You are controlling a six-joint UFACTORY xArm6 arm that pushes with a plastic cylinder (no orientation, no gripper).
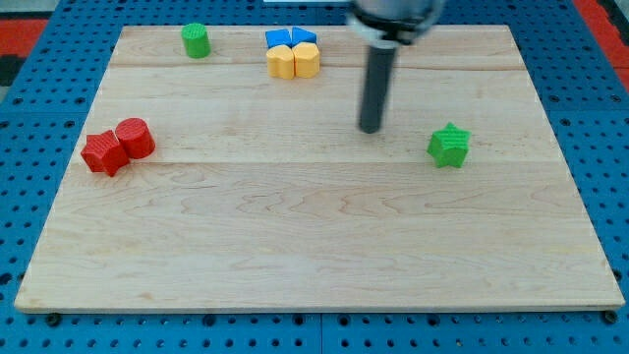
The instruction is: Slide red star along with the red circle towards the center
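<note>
A red star [103,154] lies near the board's left edge, touching a red circle [135,138] just to its upper right. My tip [370,129] stands on the board right of the middle, far to the right of both red blocks. It touches no block. A green star [450,146] lies to the tip's right.
A green circle [196,40] stands near the top left. Two blue blocks [290,38] and two yellow blocks [294,61] cluster at the top middle. The wooden board [314,256] sits on a blue pegboard surface.
</note>
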